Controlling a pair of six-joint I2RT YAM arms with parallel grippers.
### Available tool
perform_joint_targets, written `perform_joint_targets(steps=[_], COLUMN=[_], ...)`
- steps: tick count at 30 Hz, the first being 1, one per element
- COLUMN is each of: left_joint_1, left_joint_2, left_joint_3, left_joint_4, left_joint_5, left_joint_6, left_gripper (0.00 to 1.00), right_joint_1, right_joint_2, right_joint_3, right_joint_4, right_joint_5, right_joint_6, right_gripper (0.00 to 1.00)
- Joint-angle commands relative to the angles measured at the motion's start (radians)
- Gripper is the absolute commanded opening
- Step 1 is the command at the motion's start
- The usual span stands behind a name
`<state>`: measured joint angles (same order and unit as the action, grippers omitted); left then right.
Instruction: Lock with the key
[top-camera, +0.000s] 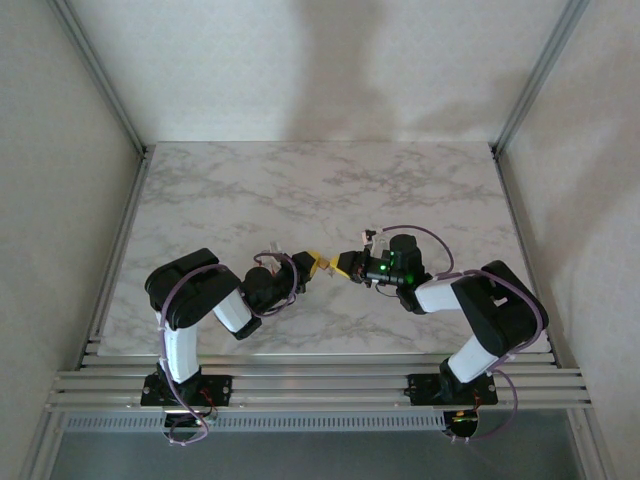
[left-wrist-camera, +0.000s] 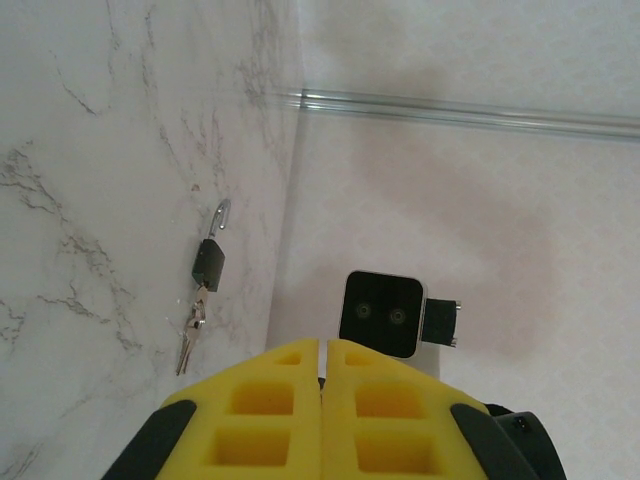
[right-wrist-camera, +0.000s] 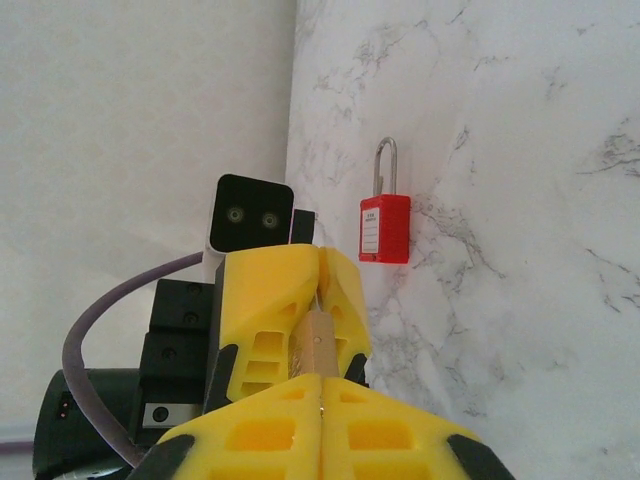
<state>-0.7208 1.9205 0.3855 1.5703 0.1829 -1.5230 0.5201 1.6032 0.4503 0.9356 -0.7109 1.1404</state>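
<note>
L gripper (left-wrist-camera: 322, 347), jaws together, meets R gripper (right-wrist-camera: 320, 388), also closed, tip to tip near red padlock (right-wrist-camera: 385, 228) on bench (right-wrist-camera: 530, 140). Small brass piece (right-wrist-camera: 318, 345) sits btwn tips; holder unclear.

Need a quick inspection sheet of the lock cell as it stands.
surface: marble tabletop, no spills seen.
job's things: red padlock lying flat; black padlock lying flat, keys at its base; small brass piece between the grippers, lock or key unclear.
clutter: nothing seen.
grippers: left gripper shut on the brass piece; right gripper shut, tips at the piece's other end.
cables: purple cables looped along both arms.
surroundings: white walls; metal frame rails at the near edge.
</note>
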Motion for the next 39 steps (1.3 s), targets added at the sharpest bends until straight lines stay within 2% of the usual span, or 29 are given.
perform_joint_targets(steps=[1,7,26,39], left_joint_1=[-0.009,-0.010,-0.009,-0.002], left_joint_2=[-0.011,-0.019,-0.106,-0.108], left_joint_3=[0.006,-0.001,-0.046,-0.038], left_joint_4=[0.289,0.288,0.288,0.289], left_joint_5=[0.010,-0.006,-0.147,-0.172], left_joint_6=[0.010,0.013,0.042,0.040], left_gripper=[0.00,0.00,0.00,0.00], right_joint_1=[-0.002,-0.001,-0.001,-0.003], right_joint_2=[0.014,0.008,0.009,0.003], right_joint_3=[-0.008,-0.010,-0.010,-0.009], right_joint_4=[0.068,0.065,0.061,0.059], right_joint_5=[-0.026,-0.030,-0.034,-0.041], right_joint_6=[0.009,0.008,0.010,0.014], right_gripper=[0.06,0.00,0.00,0.00])
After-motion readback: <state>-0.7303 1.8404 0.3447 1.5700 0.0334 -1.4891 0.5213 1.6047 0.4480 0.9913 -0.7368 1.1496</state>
